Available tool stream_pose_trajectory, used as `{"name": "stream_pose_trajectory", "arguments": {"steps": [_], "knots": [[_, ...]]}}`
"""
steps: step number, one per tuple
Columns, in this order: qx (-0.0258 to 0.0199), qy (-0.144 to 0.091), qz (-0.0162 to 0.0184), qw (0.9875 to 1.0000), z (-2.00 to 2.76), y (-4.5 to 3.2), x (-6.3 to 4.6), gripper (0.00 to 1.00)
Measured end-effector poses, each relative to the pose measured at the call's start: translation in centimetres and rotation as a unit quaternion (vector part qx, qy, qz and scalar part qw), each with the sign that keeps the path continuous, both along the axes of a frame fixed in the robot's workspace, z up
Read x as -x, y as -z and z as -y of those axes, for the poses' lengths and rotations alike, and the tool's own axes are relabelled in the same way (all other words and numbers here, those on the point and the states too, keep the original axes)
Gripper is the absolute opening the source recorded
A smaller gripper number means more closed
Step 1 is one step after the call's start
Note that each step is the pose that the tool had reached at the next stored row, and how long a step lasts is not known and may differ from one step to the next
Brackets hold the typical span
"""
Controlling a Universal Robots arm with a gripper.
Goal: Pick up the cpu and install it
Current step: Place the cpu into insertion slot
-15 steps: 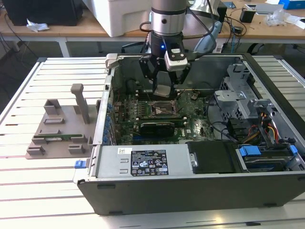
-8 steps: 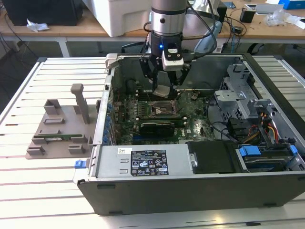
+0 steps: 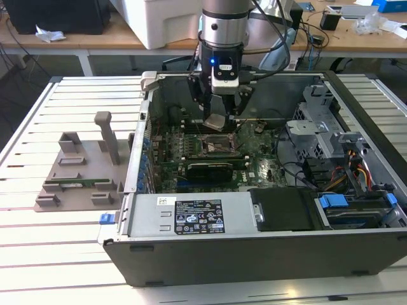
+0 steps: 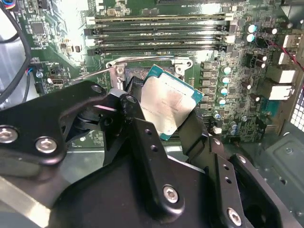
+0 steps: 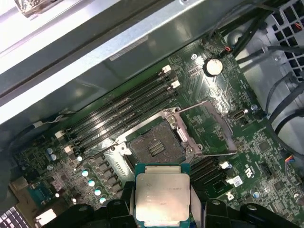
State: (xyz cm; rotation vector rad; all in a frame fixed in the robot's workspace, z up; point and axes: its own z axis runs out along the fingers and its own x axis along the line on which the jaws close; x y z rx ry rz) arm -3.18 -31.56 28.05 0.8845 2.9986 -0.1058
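Note:
The cpu is a small silvery square chip with a green rim, held tilted a little above the green motherboard inside the open computer case. My gripper is shut on it, one finger on each side. In both wrist views the cpu sits between the black fingers of the gripper. The dark square socket lies just beneath and slightly ahead of the chip, with its contact field bare and its metal frame swung aside.
Memory slots run beside the socket. The case walls, a drive cage and the power supply hem in the board. A grey plastic tray lies on the slatted table at the exterior view's left.

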Motion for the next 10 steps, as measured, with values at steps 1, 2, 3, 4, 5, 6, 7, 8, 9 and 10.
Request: {"name": "stream_pose_trajectory", "arguments": {"steps": [1,2,3,4,5,6,7,8,9,10], "knots": [[0.0003,0.003,0.0000,1.0000,0.00,0.00,0.00,0.55],[0.0006,0.008,0.0000,1.0000,0.00,0.00,0.00,0.55],[0.0009,0.012,0.0000,0.9999,0.00,0.00,0.00,0.55],[0.0015,0.019,0.0000,0.9998,0.00,0.00,0.00,0.55],[0.0020,0.023,0.0000,0.9997,0.00,0.00,0.00,0.55],[0.0024,0.027,0.0000,0.9996,0.00,0.00,0.00,0.55],[0.0027,0.031,0.0000,0.9995,0.00,0.00,0.00,0.55],[0.0031,0.034,0.0000,0.9994,0.00,0.00,0.00,0.55],[0.0034,0.039,0.0000,0.9992,0.00,0.00,0.00,0.55],[0.0037,0.042,0.0000,0.9991,0.00,0.00,0.00,0.55]]}}
